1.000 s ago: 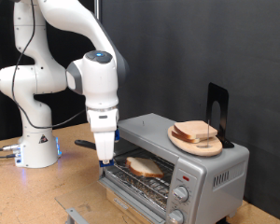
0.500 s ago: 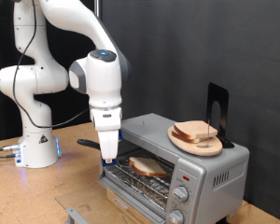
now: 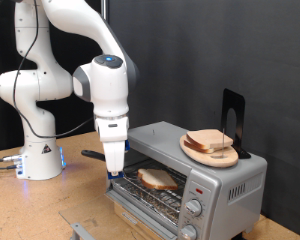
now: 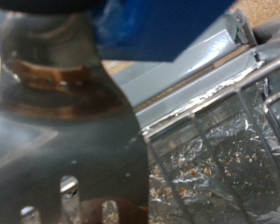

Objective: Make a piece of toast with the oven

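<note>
The arm is built of rounded, glossy white shells [image 3: 65, 30] joined by dark grey rings at the joints. A blue lit disc [image 3: 109, 60] is set on top of the white wrist housing, which is edged in dark grey. A white tapered hand [image 3: 111, 135] is carried below it, marked with a thin dark seam, and small blue pieces are seen at its lower end. The white pedestal base [image 3: 38, 158] is marked with a black triangular warning label and a blue light. Thin cables [image 3: 2, 162] are led from the base across the wooden counter [image 3: 30, 205].
</note>
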Available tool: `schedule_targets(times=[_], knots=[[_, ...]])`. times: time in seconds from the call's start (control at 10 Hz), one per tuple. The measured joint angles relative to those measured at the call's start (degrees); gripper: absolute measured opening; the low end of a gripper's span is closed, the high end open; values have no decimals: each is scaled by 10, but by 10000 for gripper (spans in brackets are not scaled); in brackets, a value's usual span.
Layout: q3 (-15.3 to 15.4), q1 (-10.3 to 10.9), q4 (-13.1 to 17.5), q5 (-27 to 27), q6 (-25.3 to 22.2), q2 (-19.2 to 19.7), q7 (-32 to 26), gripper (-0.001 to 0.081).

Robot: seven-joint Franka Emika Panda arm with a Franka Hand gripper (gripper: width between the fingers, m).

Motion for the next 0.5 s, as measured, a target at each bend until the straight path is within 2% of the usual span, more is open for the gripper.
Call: schedule_targets(times=[0.5], knots=[[-8,0,-46,50,9,-49,-47,466]])
